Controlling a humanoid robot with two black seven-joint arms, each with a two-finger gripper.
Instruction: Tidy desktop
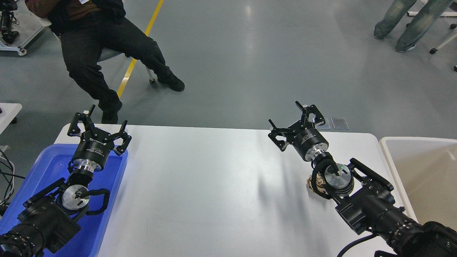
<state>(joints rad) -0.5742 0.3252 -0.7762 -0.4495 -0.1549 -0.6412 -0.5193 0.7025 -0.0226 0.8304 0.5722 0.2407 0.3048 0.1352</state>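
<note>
The white desktop point(200, 189) fills the middle of the head view. A crumpled brownish paper wad point(310, 185) lies on it toward the right, mostly hidden under my right wrist. My right gripper point(285, 115) hangs open and empty above the desk's far edge, beyond the wad. Over the far end of the blue tray point(110, 207) at the desk's left side, my left gripper point(106, 119) is also open with nothing in it.
A beige-white bin point(392, 167) stands just off the desk's right end. A seated person point(103, 46) is beyond the far left corner and another person's legs point(403, 25) are at the back right. A small white table point(7, 110) pokes in at the left edge.
</note>
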